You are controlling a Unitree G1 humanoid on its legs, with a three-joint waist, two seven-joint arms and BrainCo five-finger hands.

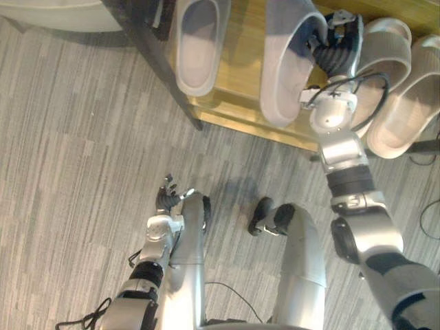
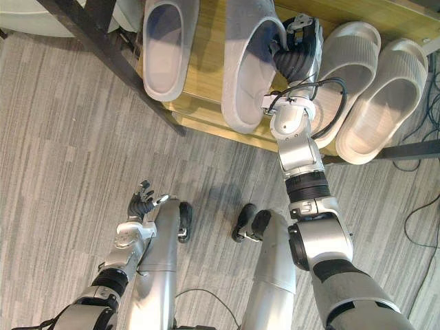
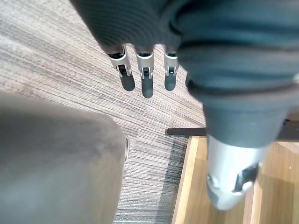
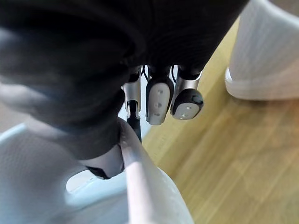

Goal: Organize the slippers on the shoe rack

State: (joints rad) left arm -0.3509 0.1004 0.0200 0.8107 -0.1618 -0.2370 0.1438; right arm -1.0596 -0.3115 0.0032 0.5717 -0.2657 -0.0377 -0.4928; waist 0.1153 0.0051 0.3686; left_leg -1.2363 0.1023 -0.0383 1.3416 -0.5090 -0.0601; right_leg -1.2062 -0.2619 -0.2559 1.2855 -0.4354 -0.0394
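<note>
Right wrist view shows the right hand (image 4: 159,100) apparently pinching the strap (image 2: 247,24) edge of the grey slipper (image 2: 240,89), which is held up over the shoe rack (image 2: 206,75). Light, soft foam, I judge; the strap offers the best hold. Left hand (image 2: 142,199) hangs relaxed, off the rack.

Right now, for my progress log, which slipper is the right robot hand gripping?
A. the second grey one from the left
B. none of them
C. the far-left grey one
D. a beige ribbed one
A: the right robot hand pinches the side wall of the second grey slipper over the shoe rack, with its thumb inside and its fingers outside, as the right wrist view shows.
</note>
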